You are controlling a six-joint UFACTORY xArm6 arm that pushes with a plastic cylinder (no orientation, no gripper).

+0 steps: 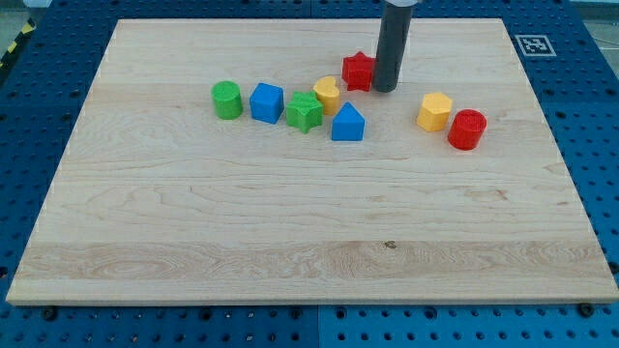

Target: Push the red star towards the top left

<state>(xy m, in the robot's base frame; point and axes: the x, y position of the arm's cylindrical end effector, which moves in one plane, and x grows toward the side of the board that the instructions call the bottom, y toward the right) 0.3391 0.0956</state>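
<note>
My rod covers the right edge of the red star [358, 72], and its top is cut off by the view's top. My tip [385, 90] rests against the star's right side; I carry no hand. Just left-below sit a yellow block [327, 95], green star [304, 112] and blue block [347, 124] on the tabletop [290, 222].

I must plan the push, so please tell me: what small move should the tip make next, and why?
Probably slide my tip slightly toward the view's bottom before pushing. It stands directly to the view's right of the red star, seemingly touching, so a push now sends the star straight left; from lower right it would go toward the top left.
</note>
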